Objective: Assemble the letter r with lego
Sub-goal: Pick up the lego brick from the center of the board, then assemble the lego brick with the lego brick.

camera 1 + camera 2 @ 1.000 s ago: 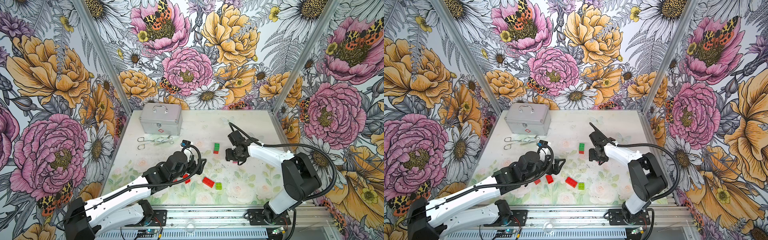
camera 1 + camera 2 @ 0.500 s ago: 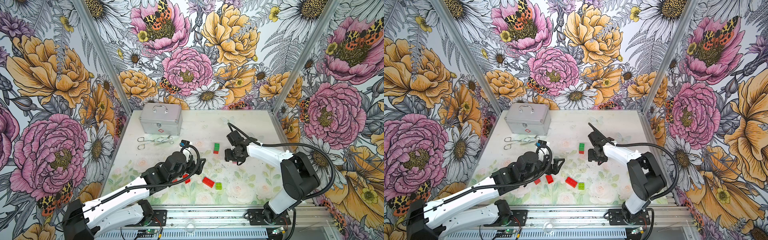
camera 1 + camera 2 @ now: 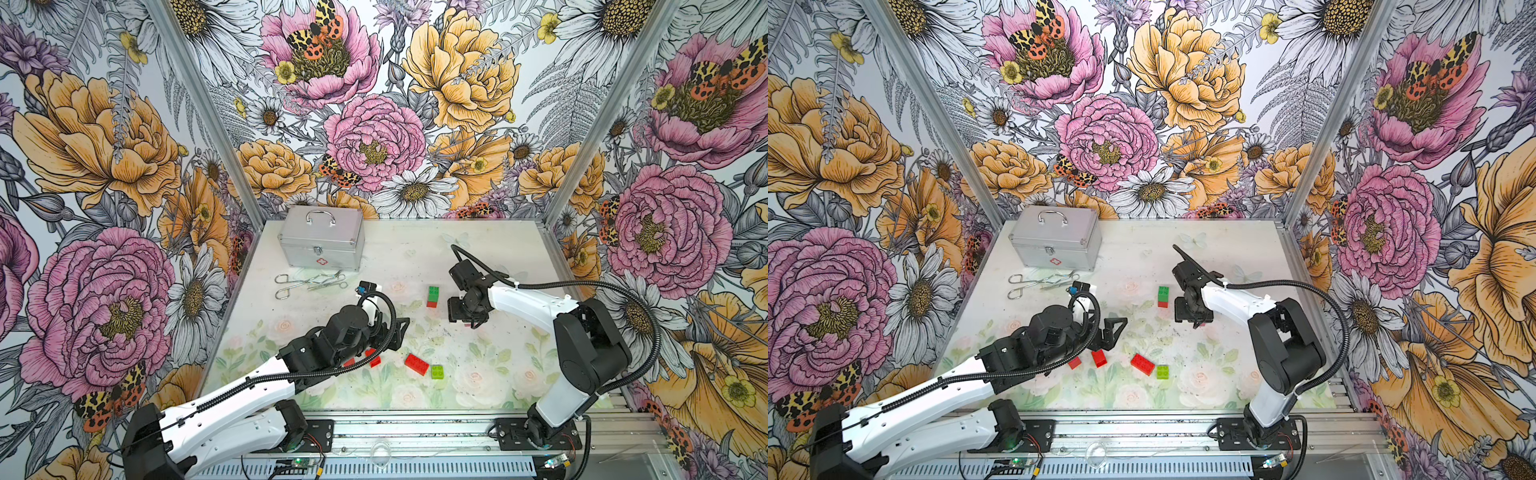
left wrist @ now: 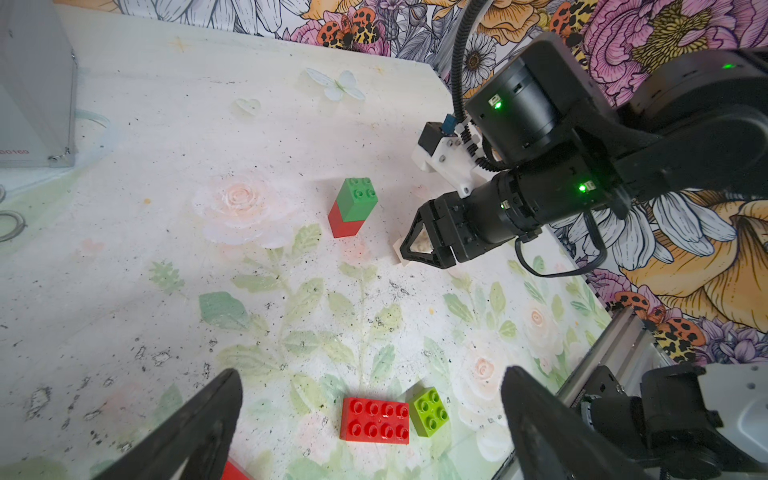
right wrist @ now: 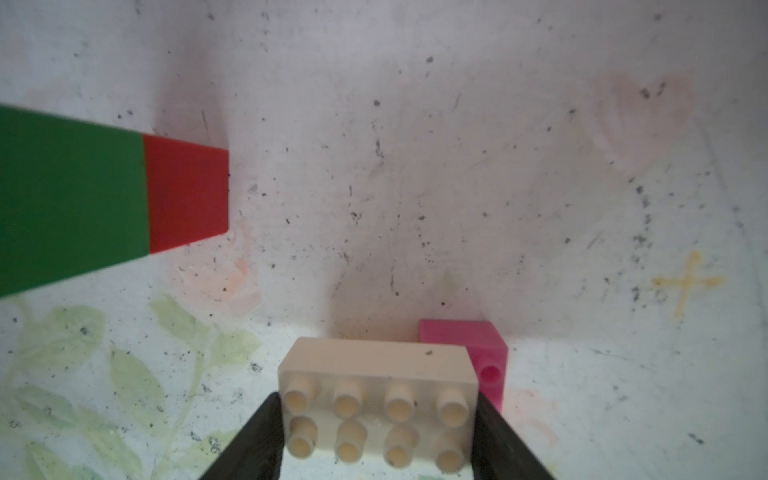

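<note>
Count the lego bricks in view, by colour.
red bricks: 4
dark green brick: 1, stacked on a red one
lime green brick: 1
white brick: 1, held in the right gripper
pink brick: 1
Total: 8 visible

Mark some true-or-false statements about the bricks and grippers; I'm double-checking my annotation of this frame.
1. The right gripper has its fingers shut on the white brick. True.
2. The dark green brick sits under the red brick. False: it sits on top.
3. The left gripper holds the lime green brick. False: its fingers are open and empty; that brick lies beside a red eight-stud brick.
4. The silver case is closed. True.
</note>
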Controlling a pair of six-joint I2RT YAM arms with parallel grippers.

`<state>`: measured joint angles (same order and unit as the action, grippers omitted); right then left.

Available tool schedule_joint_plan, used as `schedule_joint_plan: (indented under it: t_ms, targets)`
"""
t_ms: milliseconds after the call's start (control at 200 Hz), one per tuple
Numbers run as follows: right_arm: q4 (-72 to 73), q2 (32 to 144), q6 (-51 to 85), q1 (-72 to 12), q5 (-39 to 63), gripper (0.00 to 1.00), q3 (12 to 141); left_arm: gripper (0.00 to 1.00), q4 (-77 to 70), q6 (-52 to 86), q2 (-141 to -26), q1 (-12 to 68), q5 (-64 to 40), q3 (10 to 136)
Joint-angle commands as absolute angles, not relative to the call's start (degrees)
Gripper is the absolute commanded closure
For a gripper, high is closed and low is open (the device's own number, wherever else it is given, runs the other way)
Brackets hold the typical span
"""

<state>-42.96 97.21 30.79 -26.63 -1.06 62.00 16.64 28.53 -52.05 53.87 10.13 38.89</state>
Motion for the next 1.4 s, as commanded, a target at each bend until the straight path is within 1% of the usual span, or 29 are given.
schedule_joint_plan:
  t_ms: [0, 155, 335, 540, 675, 825, 1146, 1271, 1391]
  targets:
    - [-41.26, 103.22, 32.14, -26.73, -0.29, 0.64, 58.13, 0.01, 16.97, 28.87, -50.90, 53.81, 11.58, 37.72]
    - [-40.78, 103.20, 32.54, -26.74, 0.00, 0.65, 57.57, 0.01, 17.40, 28.92, -50.60, 53.42, 11.33, 37.44]
    - [-41.99, 99.49, 33.04, -26.72, 0.02, 0.64, 58.38, 0.01, 17.74, 27.90, -50.71, 52.44, 10.33, 38.55]
    - [-47.06, 95.64, 32.78, -26.92, -1.41, 0.64, 63.85, 0.01, 17.71, 27.01, -50.46, 51.53, 9.50, 39.29]
    - [-50.64, 95.30, 32.74, -27.30, -1.38, 0.66, 69.23, 0.01, 17.70, 26.49, -49.54, 51.16, 9.42, 39.11]
    - [-53.47, 96.64, 33.52, -27.60, -1.14, 0.66, 75.17, 0.01, 17.80, 26.02, -47.64, 50.13, 8.78, 38.35]
    - [-58.58, 103.14, 37.97, -29.45, -2.80, 0.66, 87.89, 0.01, 18.37, 25.23, -42.58, 45.22, 4.83, 36.31]
    - [-60.00, 105.69, 39.37, -30.69, -3.60, 0.66, 91.37, 0.01, 18.63, 25.02, -41.16, 42.62, 2.55, 35.51]
    - [-60.63, 107.22, 40.63, -31.49, -4.17, 0.66, 93.31, 0.01, 18.42, 24.85, -40.71, 42.10, 1.95, 35.22]
